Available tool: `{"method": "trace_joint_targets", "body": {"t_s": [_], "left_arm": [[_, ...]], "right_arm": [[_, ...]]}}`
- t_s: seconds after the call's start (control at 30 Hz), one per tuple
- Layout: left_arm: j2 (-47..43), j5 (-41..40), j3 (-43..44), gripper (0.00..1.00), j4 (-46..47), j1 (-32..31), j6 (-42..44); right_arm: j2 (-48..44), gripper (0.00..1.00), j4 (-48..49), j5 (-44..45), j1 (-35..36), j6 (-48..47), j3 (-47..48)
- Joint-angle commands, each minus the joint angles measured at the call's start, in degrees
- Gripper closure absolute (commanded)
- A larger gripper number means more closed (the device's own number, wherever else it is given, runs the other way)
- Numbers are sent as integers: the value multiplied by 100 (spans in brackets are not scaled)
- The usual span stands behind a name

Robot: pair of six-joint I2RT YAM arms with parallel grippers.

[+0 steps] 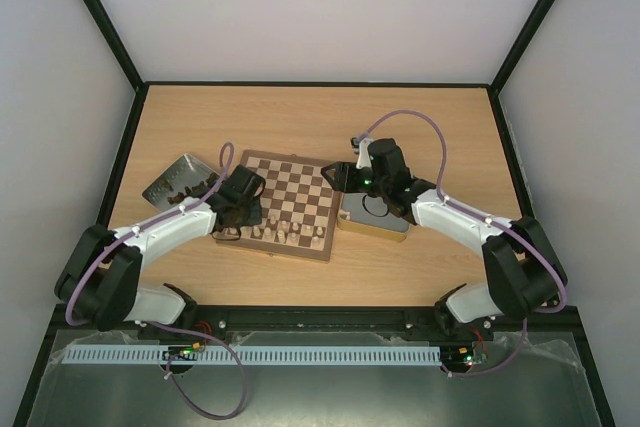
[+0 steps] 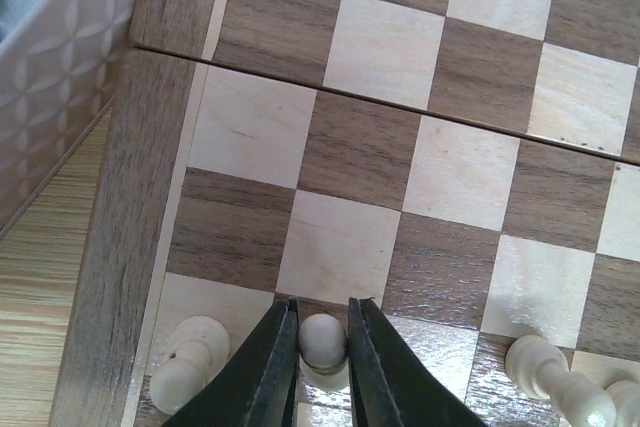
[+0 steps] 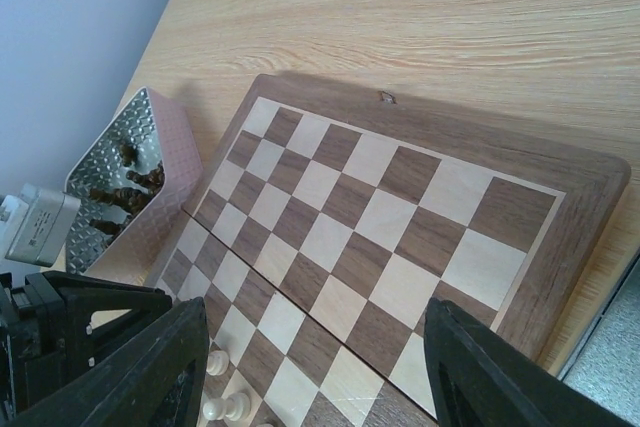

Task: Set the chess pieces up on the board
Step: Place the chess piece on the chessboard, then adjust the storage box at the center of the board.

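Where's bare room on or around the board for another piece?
Free: middle and far rows of the board; bare table beyond its far edge. Crowded: near row, pale pieces plus left gripper closed on a pale pawn; tray left, gold tin right.

The square flat wooden chessboard is checkered cream and dark brown inside a mid-brown border; the wooden counter is light honey with fine straight grain; at the board's nine o'clock, the small square metal tray is dimpled silver inside and pale pink with a white interlocking-circle lattice outside, and its turned-wood chess pieces are dark brown; at three o'clock, the square tin is gold-sided and grey-topped; the turned-wood pawn is pale beige; the left gripper and right gripper are black.
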Motion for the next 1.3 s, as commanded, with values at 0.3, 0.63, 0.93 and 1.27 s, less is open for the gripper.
{"method": "trace_joint_targets", "body": {"t_s": [0.3,0.63,0.93,1.27], "left_arm": [[-211,74,185,77,-300,-28,34],[-480,88,559,68,-480,-29,27],[-1437,450,697,58,-61,-17,163],[-1468,800,861,53,574,-19,266]], "right_arm": [[13,42,-30,55,-17,57,8],[-152,43,-593,1007,-24,334,147],[-588,46,-3171,3204,-299,1198,323],[-708,39,-3390,3720,-456,1722,206]]}}
